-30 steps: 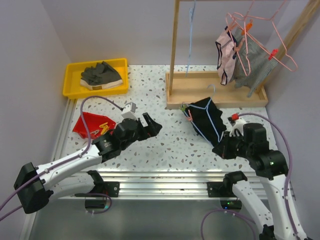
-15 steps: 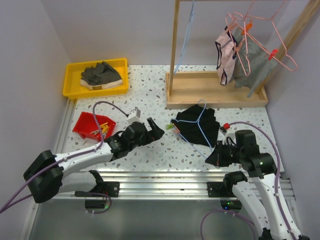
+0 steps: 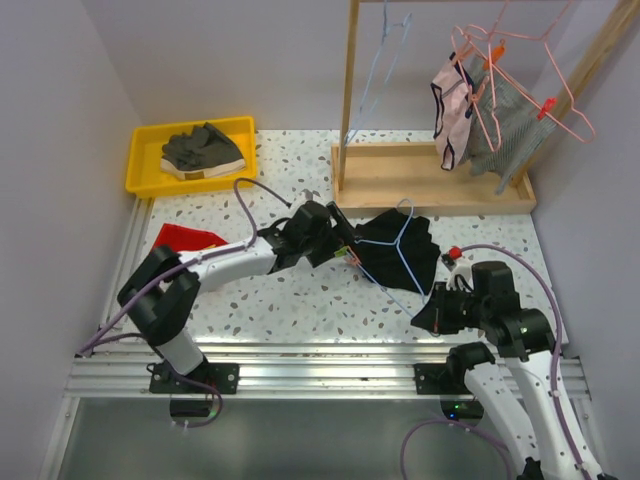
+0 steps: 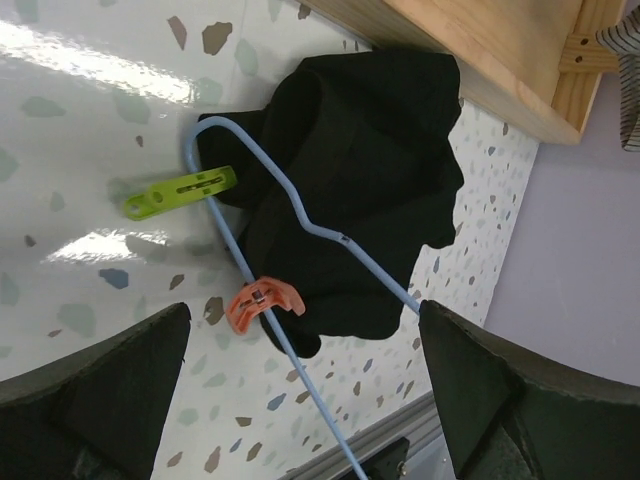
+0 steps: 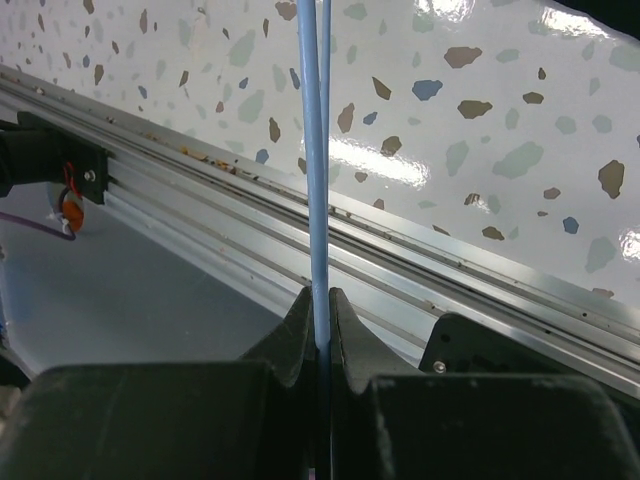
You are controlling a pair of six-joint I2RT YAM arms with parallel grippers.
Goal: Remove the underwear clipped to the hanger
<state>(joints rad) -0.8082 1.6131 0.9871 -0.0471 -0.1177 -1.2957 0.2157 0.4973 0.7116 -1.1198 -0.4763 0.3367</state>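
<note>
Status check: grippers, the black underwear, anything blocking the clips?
Left gripper open, poised beside the clips. Right gripper shut on blue hanger. Black underwear on table, green clip and orange clip attached. Nothing covering either clip.

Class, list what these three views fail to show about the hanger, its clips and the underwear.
- Left wrist view: the blue hanger runs off the bottom edge.
- Top view: the left gripper covers the left edge of the black underwear.
- Right wrist view: the right gripper shows only hanger wire; most of the black underwear and both clips fall outside the frame.
</note>
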